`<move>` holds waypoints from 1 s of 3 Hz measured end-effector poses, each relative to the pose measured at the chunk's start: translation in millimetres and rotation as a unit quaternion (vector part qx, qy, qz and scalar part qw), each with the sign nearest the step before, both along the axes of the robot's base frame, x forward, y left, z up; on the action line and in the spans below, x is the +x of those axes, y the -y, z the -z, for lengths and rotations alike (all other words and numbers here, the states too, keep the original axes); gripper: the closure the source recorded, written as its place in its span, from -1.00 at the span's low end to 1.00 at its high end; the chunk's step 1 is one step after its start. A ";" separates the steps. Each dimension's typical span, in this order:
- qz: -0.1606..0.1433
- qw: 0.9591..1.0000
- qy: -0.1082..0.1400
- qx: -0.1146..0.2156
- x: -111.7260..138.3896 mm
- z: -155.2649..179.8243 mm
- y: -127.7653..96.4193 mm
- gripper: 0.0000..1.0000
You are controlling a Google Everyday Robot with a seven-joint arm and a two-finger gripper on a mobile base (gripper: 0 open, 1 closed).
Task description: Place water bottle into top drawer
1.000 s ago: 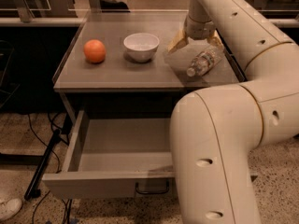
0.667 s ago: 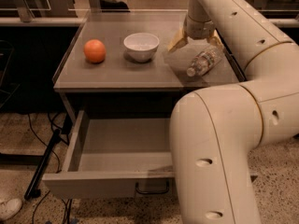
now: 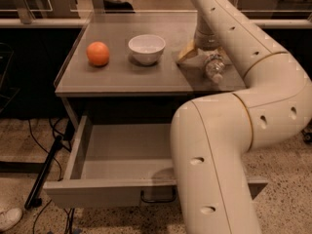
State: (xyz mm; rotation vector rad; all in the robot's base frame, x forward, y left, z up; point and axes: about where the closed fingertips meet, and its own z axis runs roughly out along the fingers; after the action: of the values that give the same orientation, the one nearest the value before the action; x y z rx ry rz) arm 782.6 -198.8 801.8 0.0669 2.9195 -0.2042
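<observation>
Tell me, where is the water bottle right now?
In the camera view, the water bottle lies toward the right of the tabletop, right of the white bowl, with the pincer right over it.

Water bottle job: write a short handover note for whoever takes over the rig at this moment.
Tool: down at the water bottle, right side of the table; a hold is not confirmed.
Water bottle: lying on the table, cap toward the camera.
Top drawer: pulled open, nothing visible inside; the arm hides its right part.
Done: drawer open, tool at bottle.
Left: confirm grasp, lift, carry into the drawer, release.
The orange and the white bowl sit further left.
</observation>
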 end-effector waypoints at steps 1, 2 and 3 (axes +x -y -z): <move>0.000 1.000 0.000 0.000 0.0 -2.3 0.1 -0.48; 0.000 1.000 0.000 0.000 0.0 -2.3 0.1 -0.01; 0.000 1.000 0.000 0.000 0.0 -2.3 0.1 0.46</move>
State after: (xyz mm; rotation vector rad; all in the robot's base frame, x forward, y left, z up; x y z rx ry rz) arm 782.6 -198.9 804.1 0.0671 2.9196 -0.2042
